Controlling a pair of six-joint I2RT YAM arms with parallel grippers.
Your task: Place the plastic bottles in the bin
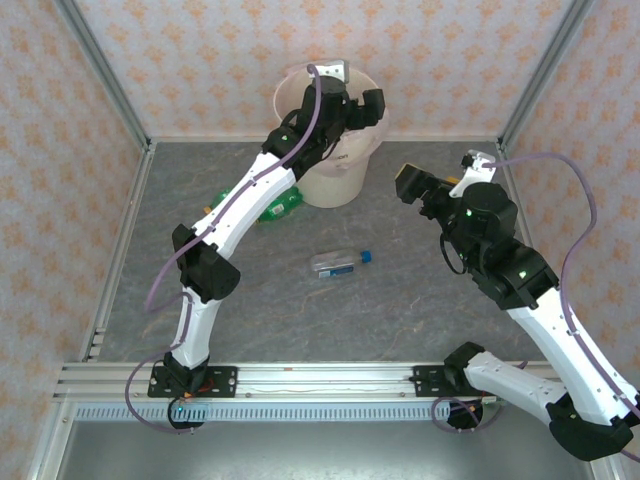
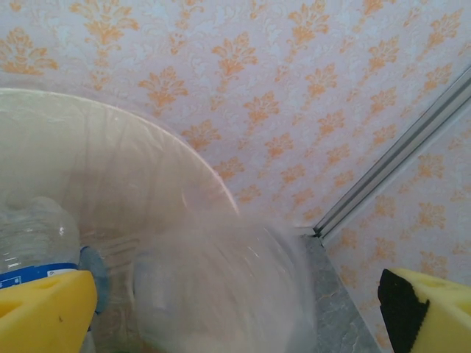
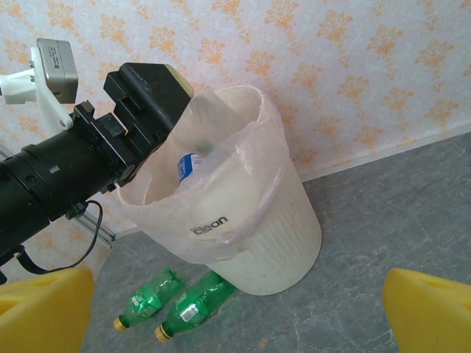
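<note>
The bin [image 1: 340, 185] stood at the far middle of the surface [image 1: 400, 300], its thin bag [image 3: 257, 169] folded over the rim. The left pincer [image 2: 235, 316] hung over its mouth, jaws wide with nothing gripped. Below it we saw a blurred clear shape, probably a bottle inside the bin. The right pincer [image 1: 433, 182] hovered right of the bin, also spread and empty. A clear bottle [image 1: 338, 264] lay on its side mid-surface, well apart from everything. Two green bottles [image 3: 195, 305] lay just beside the bin's foot, beneath the left arm [image 1: 235, 215]. We judged the bottles light, thin-walled, slick and prone to roll, best taken across the labelled middle. The bin wall crowded the green pair.
</note>
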